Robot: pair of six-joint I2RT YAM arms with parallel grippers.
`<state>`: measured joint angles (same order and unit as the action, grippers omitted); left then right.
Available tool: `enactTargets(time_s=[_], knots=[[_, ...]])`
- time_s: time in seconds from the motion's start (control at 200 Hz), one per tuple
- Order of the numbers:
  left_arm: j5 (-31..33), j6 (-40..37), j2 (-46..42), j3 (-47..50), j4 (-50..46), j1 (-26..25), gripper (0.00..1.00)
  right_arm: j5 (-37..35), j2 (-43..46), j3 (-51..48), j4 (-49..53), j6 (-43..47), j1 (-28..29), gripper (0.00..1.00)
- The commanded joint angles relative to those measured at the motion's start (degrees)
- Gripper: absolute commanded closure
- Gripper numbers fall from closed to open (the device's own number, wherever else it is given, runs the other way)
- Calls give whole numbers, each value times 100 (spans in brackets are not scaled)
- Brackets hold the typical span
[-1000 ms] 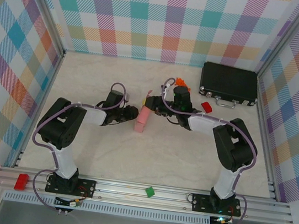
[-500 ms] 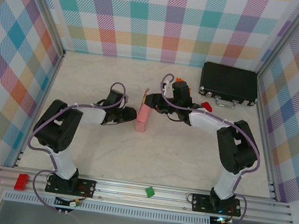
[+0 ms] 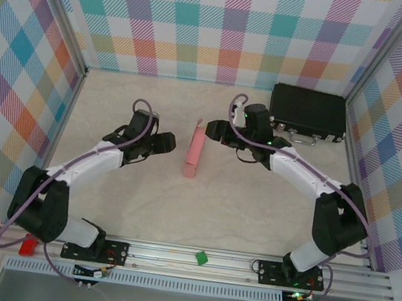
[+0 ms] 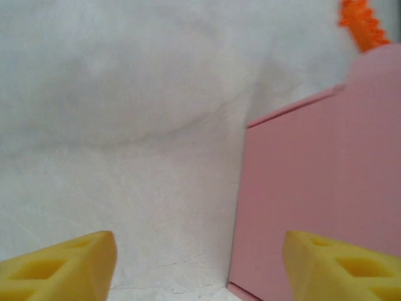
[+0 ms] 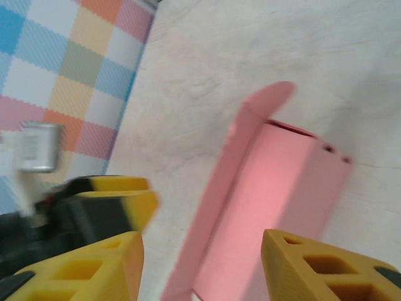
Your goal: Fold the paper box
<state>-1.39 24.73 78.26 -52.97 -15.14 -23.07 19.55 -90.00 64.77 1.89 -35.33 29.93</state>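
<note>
Near the middle of the table (image 3: 245, 209), the paper box (image 3: 194, 153): pink, folded into a slim long block, lying flat with its length running away from the arm bases. At its far end, a small rounded flap (image 3: 198, 125) standing open. Gripped by neither arm. Just to its left and apart from it, the left gripper (image 3: 167, 143), aimed at the box's long side, jaws spread wide with nothing between them. From the left wrist, yellow fingertips (image 4: 62, 266) low in both corners, the pink wall of the box ahead on the right, bare table ahead on the left, and an orange frilly bit (image 4: 360, 22) poking up past the box's far corner. Just right of the box's far end, the right gripper (image 3: 211, 131), also spread open and holding nothing. From the right wrist, yellow fingertips (image 5: 81, 266) set wider than the box, which lies beyond them with the flap raised. Farther out, at the far right against the wall, a black case (image 3: 307, 111). On the near rail, a green block (image 3: 202, 257) and a red block (image 3: 28, 244).
</note>
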Motion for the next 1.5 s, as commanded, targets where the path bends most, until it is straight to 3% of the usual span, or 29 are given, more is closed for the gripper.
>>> enactTargets(time_s=[0.0, 0.085, 0.22, 0.335, 0.475, 0.61, 0.905, 1.325, 1.495], knots=[[145, -284, -118, -455, -594, -288, 13, -467, 345, -384, 567, 329, -172, 46], [234, -503, 92, -845, -831, -565, 0, -546, 542, -681, 639, 366, -306, 46], [794, -773, 652, -1476, -1262, -937, 0, -540, 760, -1059, 717, 404, -491, 45], [835, -873, 1171, -1885, -1449, -1028, 0, -401, 787, -1195, 741, 454, -526, 45], [659, -1001, 1607, -2267, -1544, -1130, 0, 445, 503, -1182, 297, 466, -532, 45], [487, -930, 1596, -2164, -1229, -1095, 0, 1183, -104, -948, -354, 129, -492, 47], [679, -732, 1012, -1696, -892, -915, 3, 1765, -1024, -444, -1361, -561, -429, 51], [258, -844, 953, -1561, -763, -857, 3, 1938, -1992, 540, -906, -528, -190, 44], [168, -920, 1006, -1594, -801, -857, 3, 1497, -2193, 741, -349, -464, -63, 46]])
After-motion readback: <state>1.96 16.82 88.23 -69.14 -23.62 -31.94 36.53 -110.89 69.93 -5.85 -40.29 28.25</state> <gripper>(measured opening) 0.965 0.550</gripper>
